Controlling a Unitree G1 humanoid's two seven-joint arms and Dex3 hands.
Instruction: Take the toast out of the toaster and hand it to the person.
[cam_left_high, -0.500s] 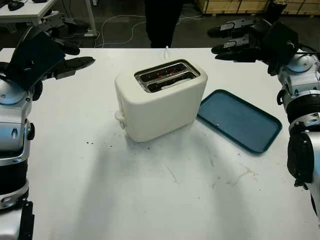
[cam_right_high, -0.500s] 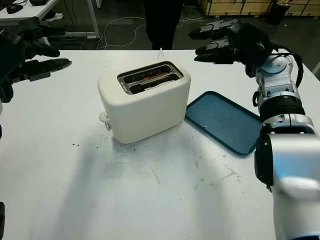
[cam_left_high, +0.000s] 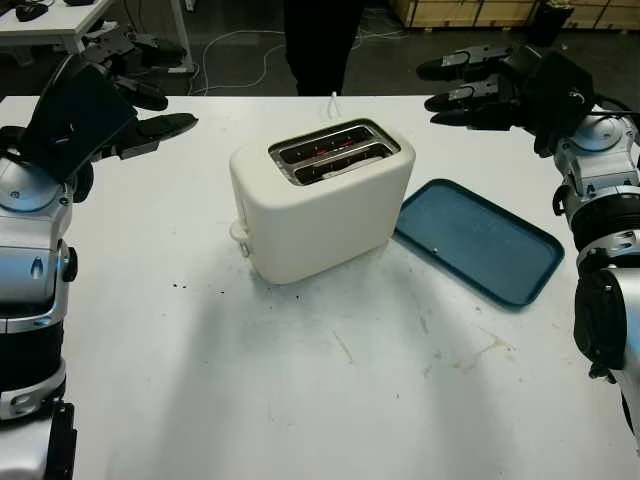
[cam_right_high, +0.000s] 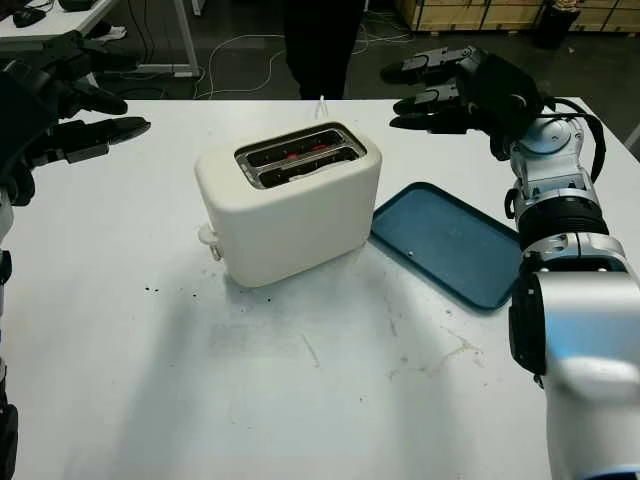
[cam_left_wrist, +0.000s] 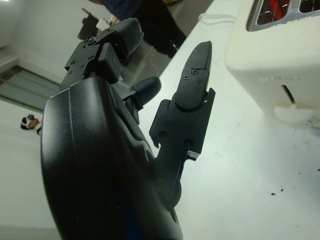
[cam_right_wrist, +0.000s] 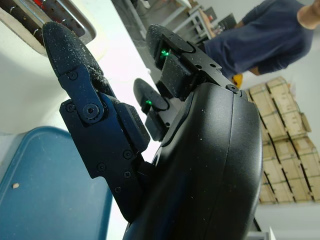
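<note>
Left eye view: we see the cream plastic two-slot toaster (cam_left_high: 320, 200) mid-table, slots up and facing the person in dark clothes (cam_left_high: 322, 45) at the far edge, probably so toast can be lifted straight up and passed across; the slots glow red and we cannot tell whether toast sits inside. The teal rectangular plastic tray (cam_left_high: 478, 240) lies flat just right of the toaster, apart from it. Our left hand (cam_left_high: 120, 105) hovers well left of the toaster, raised above the white table (cam_left_high: 330, 380), holding nothing, unclenched. Right eye view: our right hand (cam_right_high: 450, 90) hovers to the right and beyond the toaster, over the tray's far side, likewise empty and uncurled, palm side toward the toaster; we judge both arms staged either side for a reach. Left wrist view: the black fingers (cam_left_wrist: 192, 95) extend toward the toaster's lever side, gripping nothing. Right wrist view: straightened fingers (cam_right_wrist: 85, 100) above the tray, toaster slots beyond, the person standing behind.
</note>
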